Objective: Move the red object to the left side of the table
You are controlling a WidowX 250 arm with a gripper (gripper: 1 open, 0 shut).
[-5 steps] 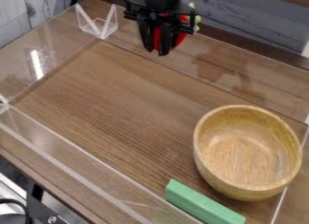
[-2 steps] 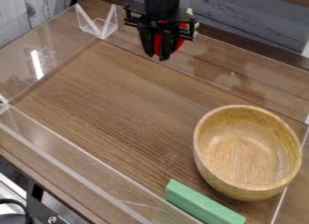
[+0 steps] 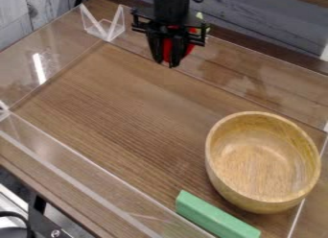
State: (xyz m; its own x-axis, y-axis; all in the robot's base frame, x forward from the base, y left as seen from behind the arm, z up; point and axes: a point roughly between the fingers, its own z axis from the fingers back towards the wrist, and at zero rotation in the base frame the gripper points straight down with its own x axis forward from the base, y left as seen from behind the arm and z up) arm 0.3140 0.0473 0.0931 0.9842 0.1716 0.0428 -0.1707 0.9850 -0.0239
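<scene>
My black gripper (image 3: 170,58) hangs above the far middle of the table (image 3: 128,107), close to the back acrylic wall. Its fingers point down and are shut on the red object (image 3: 177,50), a small glossy red shape that shows between and beside the dark fingers. Most of the object is hidden by the fingers, but a bit of its green top is visible. The gripper is clear of the tabletop, and its dim reflection lies on the wood below.
A large wooden bowl (image 3: 263,161) sits at the right front. A flat green block (image 3: 216,217) lies at the front edge beside it. Low clear acrylic walls (image 3: 52,155) border the table, with a clear bracket (image 3: 103,24) at the back left.
The gripper has shifted slightly to the left and a little lower, still holding the red object. The bowl and the green block have not moved.
</scene>
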